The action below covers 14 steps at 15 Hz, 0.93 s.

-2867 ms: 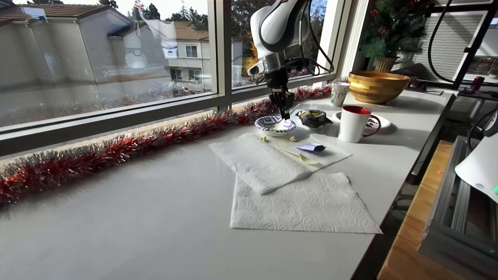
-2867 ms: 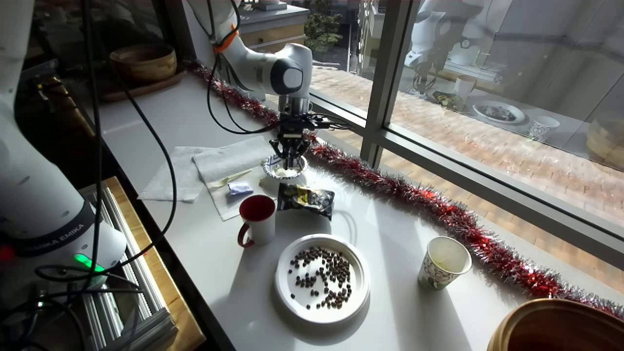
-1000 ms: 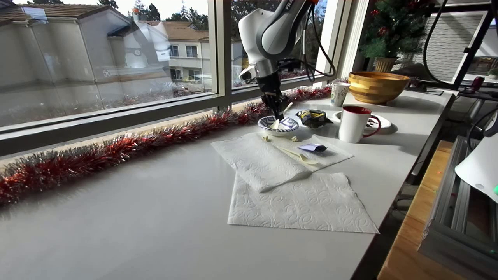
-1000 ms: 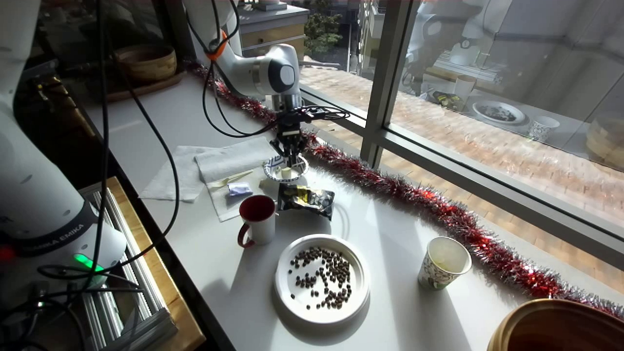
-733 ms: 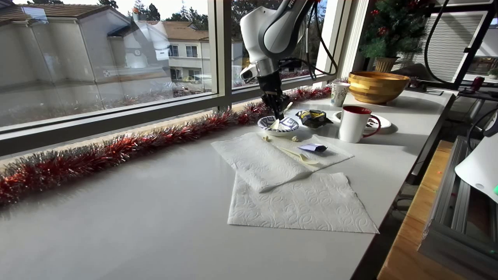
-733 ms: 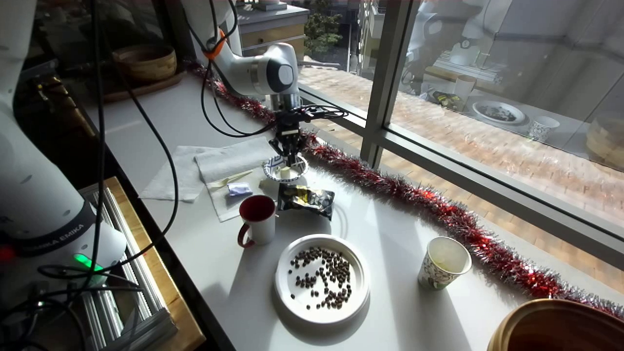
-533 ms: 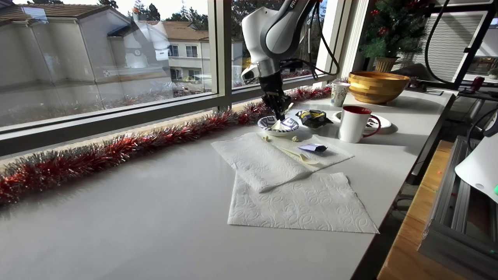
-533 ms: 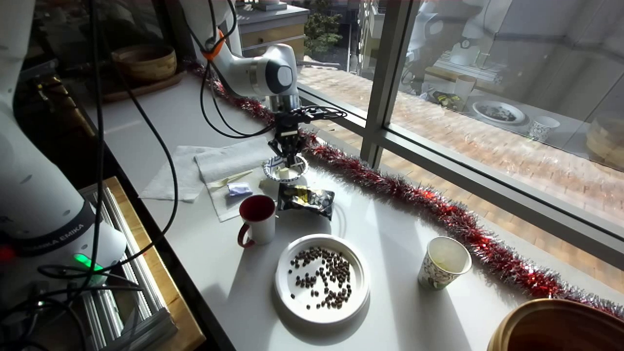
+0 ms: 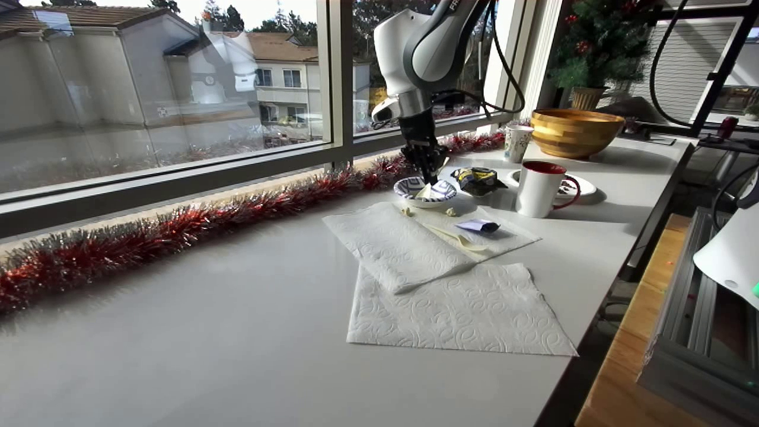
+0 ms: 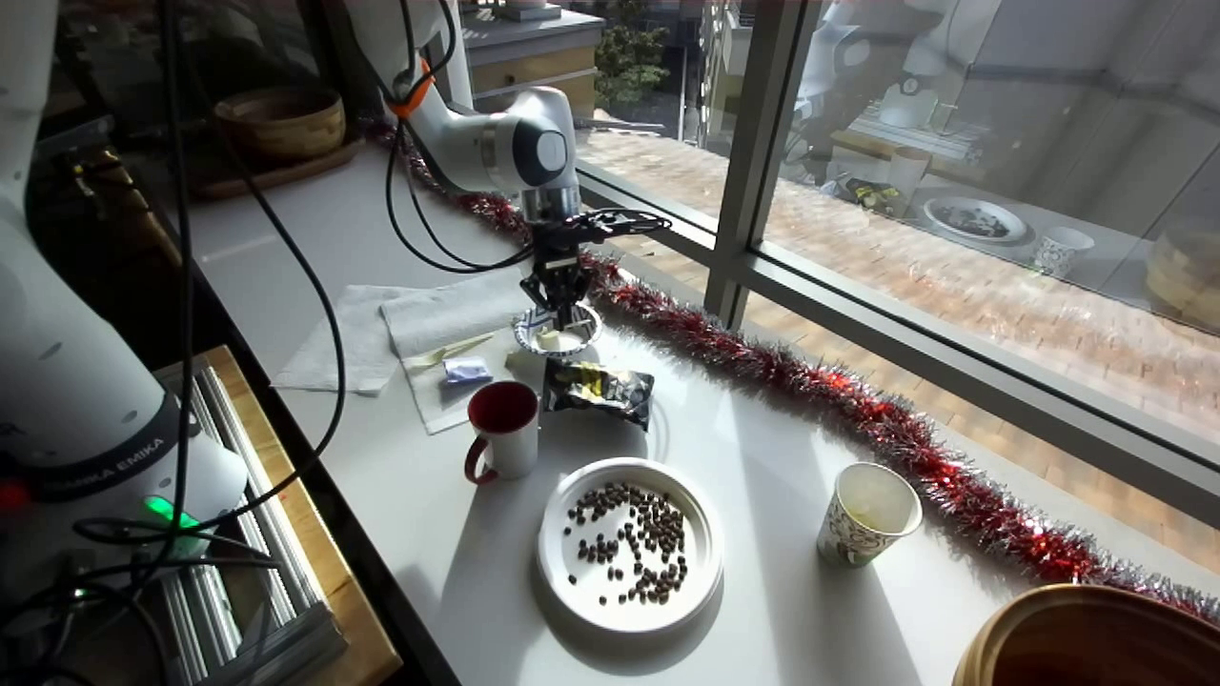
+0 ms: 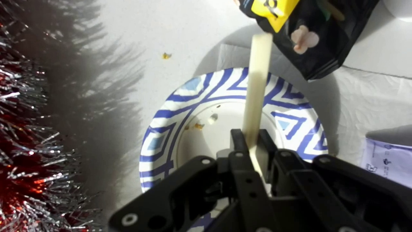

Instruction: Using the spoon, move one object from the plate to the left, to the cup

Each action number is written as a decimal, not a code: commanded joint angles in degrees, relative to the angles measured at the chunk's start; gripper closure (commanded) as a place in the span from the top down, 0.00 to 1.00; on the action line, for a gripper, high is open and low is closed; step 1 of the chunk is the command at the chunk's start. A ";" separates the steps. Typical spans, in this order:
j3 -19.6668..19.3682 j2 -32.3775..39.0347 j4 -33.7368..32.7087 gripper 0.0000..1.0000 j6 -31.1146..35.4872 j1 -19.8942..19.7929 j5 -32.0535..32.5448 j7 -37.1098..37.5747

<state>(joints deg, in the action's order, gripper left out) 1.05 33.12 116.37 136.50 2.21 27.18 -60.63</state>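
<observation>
While my tool (image 11: pixel 253 140) grips the spoon (image 11: pixel 256 93), the dish (image 11: pixel 225 125) sits beneath.
In an exterior view I see the mug (image 9: pixel 536 193) on the desk (image 9: pixel 207 308), right of centre.

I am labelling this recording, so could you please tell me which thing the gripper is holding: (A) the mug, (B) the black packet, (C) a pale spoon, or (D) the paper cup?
C: in the wrist view, the gripper is clamped on the handle of the pale spoon.
</observation>
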 commanded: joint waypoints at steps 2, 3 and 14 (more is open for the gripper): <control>0.47 -1.88 2.81 0.03 3.17 -0.65 1.76 -1.68; 0.62 -1.58 2.55 0.03 3.74 -0.87 1.35 -2.06; 4.24 0.88 1.59 0.03 6.58 -5.12 -3.50 -11.06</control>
<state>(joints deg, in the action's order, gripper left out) 3.38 33.40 117.34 141.70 -0.62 26.13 -66.91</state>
